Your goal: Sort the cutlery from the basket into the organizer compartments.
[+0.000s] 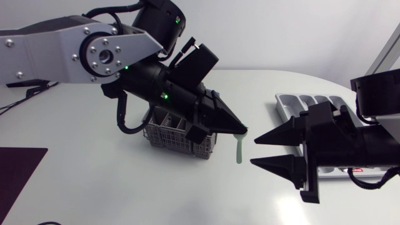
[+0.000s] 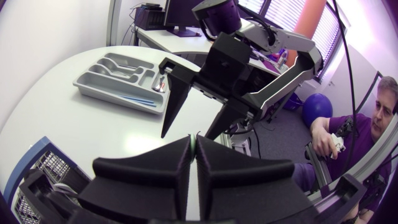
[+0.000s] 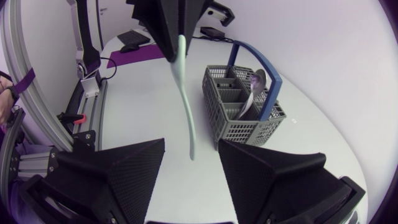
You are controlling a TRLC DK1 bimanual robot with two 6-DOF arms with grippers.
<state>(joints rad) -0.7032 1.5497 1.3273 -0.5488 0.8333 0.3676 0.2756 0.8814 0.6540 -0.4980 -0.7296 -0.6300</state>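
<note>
Bright, even light; faint soft shadows and mild glare on the white table (image 1: 112, 187).

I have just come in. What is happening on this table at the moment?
The left gripper is shut on a pale green utensil, which hangs down from it above the table, between the grey basket and the organizer. The right gripper is open and points at the hanging utensil without touching it. It may be a handover, but I cannot be sure. A spoon stands in the basket.

A white, round-edged table (image 1: 125, 187) carries a dark mat (image 1: 19, 172) at its corner.
</note>
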